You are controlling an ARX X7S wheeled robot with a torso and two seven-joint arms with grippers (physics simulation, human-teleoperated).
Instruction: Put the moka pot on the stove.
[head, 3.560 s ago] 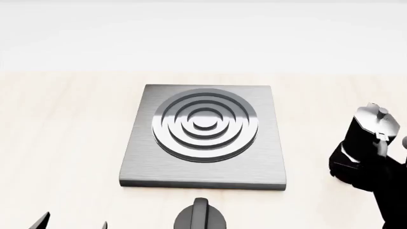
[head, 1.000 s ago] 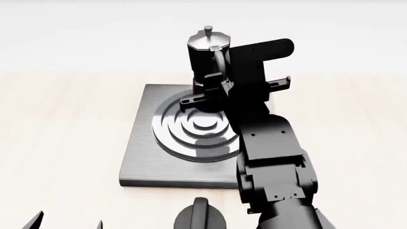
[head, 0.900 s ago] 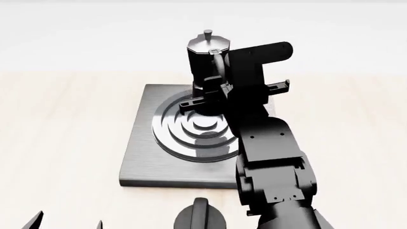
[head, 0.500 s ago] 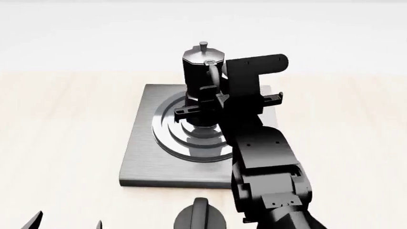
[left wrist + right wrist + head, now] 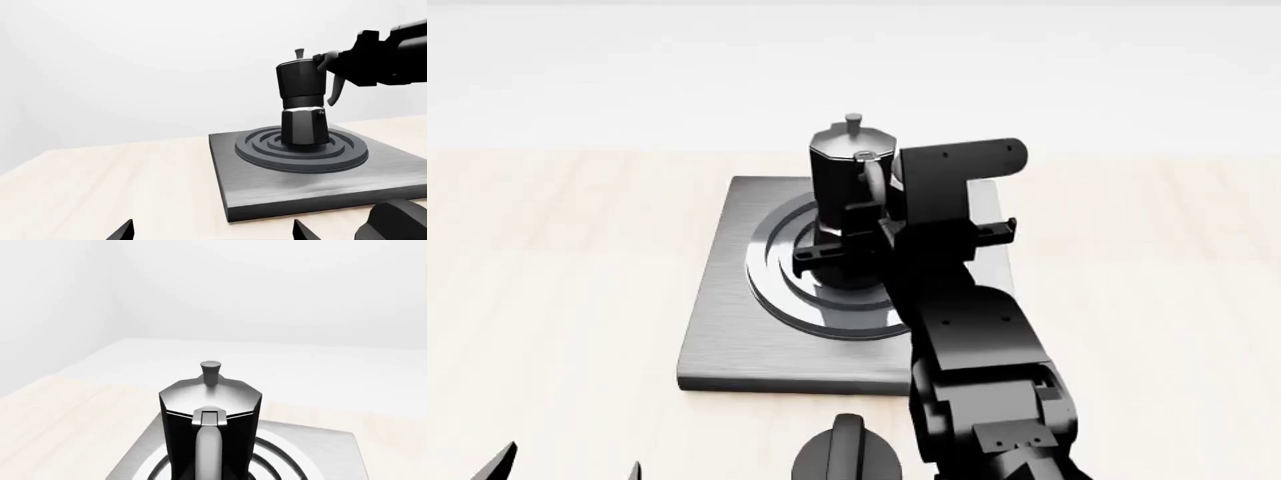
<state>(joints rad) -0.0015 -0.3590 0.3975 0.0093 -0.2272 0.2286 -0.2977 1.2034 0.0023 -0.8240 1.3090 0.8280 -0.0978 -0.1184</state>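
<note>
Right tool [image 5: 868,215] clenched on moka pot [image 5: 303,102] handle, pot upright, base on stove [image 5: 320,175] burner rings, frame centre; left tool state unclear.

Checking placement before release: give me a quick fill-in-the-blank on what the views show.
1. The pot stands on the stove's ring ____.
2. The ____ gripper is at the pot's handle.
3. The pot stands ____, not tilted.
4. A black ____ sits in front of the stove.

Missing: burner; right; upright; knob

moka pot [image 5: 303,102] upright on stove [image 5: 313,172] burner, right arm [image 5: 380,55] at handle
</note>
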